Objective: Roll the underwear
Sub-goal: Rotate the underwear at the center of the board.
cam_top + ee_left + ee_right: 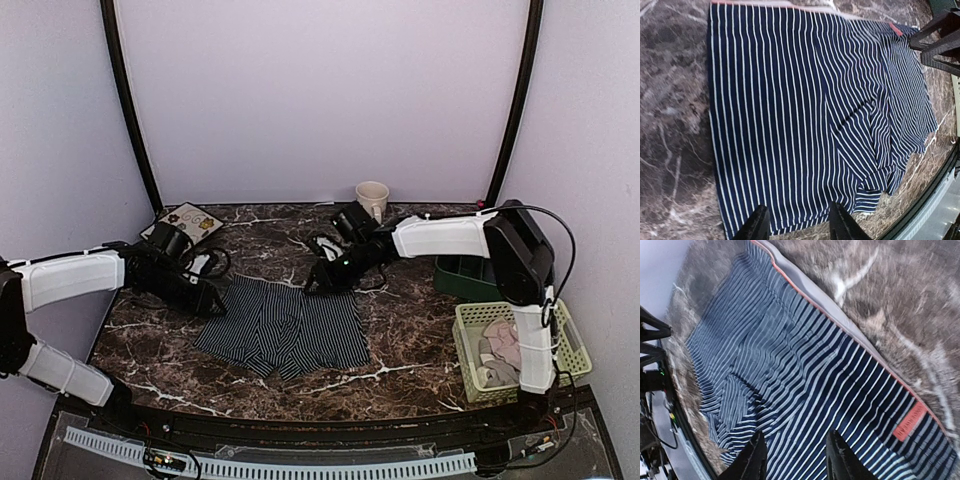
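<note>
On the near side of the mug, the striped underwear is lying flat while we are hovering the left gripper and right gripper, both parted and empty, over its left edge and near the middle of its mug-side edge, risking a skewed roll if one pinch slips.

The underwear lies flat in the middle of the bench. The left pincer is at its left edge, the right pincer near the middle of its back edge. A mug stands far behind. A basket sits on the right.
</note>
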`<state>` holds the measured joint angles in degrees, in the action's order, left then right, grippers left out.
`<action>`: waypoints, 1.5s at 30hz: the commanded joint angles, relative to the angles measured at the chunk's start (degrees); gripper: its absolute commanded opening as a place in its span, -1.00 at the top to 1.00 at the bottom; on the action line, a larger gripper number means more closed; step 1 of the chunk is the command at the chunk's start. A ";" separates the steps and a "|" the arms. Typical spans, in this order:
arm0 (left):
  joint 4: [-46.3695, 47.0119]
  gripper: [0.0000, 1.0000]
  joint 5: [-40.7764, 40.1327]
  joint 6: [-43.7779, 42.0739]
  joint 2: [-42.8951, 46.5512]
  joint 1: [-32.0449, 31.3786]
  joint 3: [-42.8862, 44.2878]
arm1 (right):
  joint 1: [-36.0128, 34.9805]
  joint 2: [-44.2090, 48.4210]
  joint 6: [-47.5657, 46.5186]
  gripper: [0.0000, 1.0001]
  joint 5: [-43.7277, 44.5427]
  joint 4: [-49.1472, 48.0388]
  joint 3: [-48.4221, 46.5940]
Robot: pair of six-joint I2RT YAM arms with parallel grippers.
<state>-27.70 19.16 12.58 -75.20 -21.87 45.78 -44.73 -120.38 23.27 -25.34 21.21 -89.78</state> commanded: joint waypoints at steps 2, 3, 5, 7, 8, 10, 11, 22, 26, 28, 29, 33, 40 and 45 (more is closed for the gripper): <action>0.58 0.15 1.78 3.79 -2.23 -2.64 -2.45 | -0.19 -4.93 -4.80 0.30 1.58 5.08 -3.89; 0.94 0.17 1.61 3.91 -4.19 -2.92 -2.38 | -0.16 -5.40 -5.41 0.33 2.67 6.02 -4.18; 1.82 0.25 0.12 4.31 -7.02 -3.16 -1.79 | 0.19 -5.82 -6.06 0.40 4.94 7.21 -3.80; 2.50 0.35 -2.11 4.58 -10.39 -3.17 -0.69 | 0.77 -5.58 -5.66 0.48 7.86 7.73 -1.94; 2.20 0.40 -3.55 4.50 -12.60 -3.17 0.61 | 1.21 -5.22 -5.32 0.51 8.64 7.74 -0.92; 1.64 0.46 -5.61 3.84 -16.92 -3.15 4.60 | 1.78 -4.21 -4.78 0.55 9.64 7.95 1.70; 1.53 0.49 -6.44 3.55 -18.96 -3.12 6.43 | 1.83 -3.60 -4.66 0.57 10.12 8.02 2.96; 1.25 0.39 -4.81 -1.79 -41.64 -2.91 34.64 | -5.50 11.03 4.06 0.61 4.58 4.63 20.76; -2.35 0.11 -1.93 -3.90 -40.18 -3.06 40.99 | -6.95 17.41 7.95 0.56 1.74 1.13 23.24; -3.64 0.07 0.70 -4.25 -37.17 -3.99 39.35 | -5.78 19.14 7.56 0.56 3.53 1.05 23.10; -3.68 0.07 1.61 -4.58 -34.93 -5.04 37.55 | -5.03 19.41 6.54 0.56 4.21 1.29 22.74; -0.27 0.09 4.53 -4.79 -23.54 -11.04 25.29 | -2.11 16.36 1.19 0.58 5.75 4.05 19.31; 9.87 0.23 8.43 2.21 -16.07 -21.39 10.73 | 0.96 7.95 -6.07 0.63 7.47 7.09 11.94; 12.10 0.26 6.38 6.26 -20.96 -25.06 10.03 | 1.31 3.43 -8.88 0.68 8.40 9.58 10.39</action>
<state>-19.40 26.02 14.41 -93.08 -45.74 57.08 -43.72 -114.74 18.26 -18.15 27.68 -78.11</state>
